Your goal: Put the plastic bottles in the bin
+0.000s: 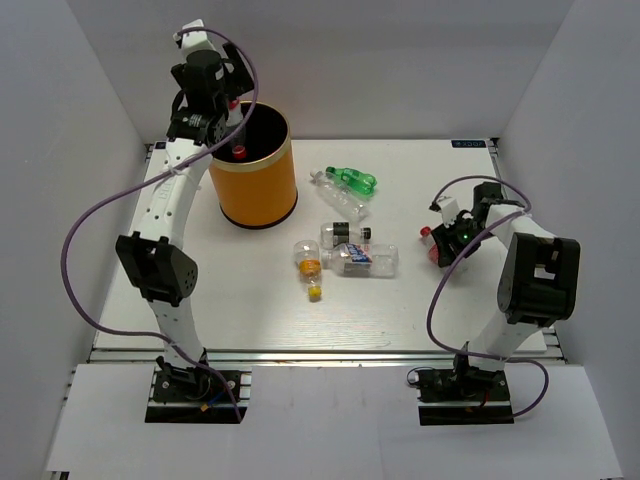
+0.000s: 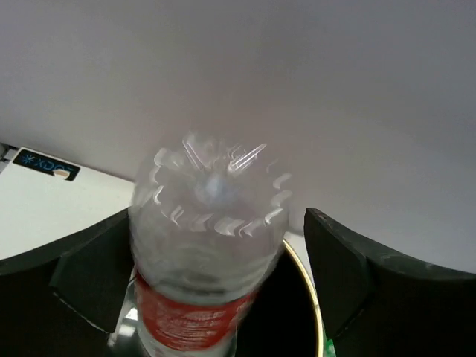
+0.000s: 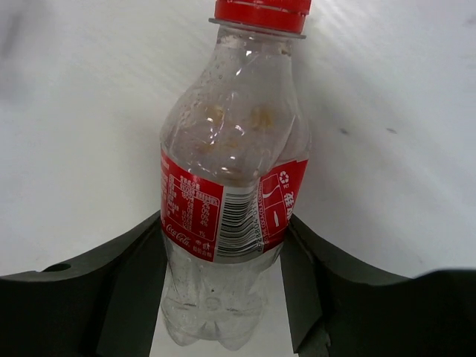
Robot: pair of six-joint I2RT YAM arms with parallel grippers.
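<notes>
Top view: the left gripper (image 1: pixel 228 128) is hanging over the tall orange-yellow cylindrical bin (image 1: pixel 262 205) at upper left. A clear red-label plastic bottle (image 1: pixel 240 148) is poking into the bin's black mouth. Five loose plastic bottles (image 1: pixel 362 260) are lying mid-frame on the white table (image 1: pixel 250 310). The right gripper (image 1: pixel 440 242) is sitting low at the right on another one.

Left wrist view: the jaws are standing wide, with a gap showing beside the blurred bottle and the golden rim (image 2: pixel 311 297) below it. Looks like the drop is happening, so I'd be keeping the fingers spread and pulling straight up, clear of that rim.

Right wrist view: the black fingers (image 3: pixel 126 275) are pinching a dented clear cola bottle with a red cap (image 3: pixel 230 149) at its label. I'd be lifting it well clear before swinging across the loose ones.
</notes>
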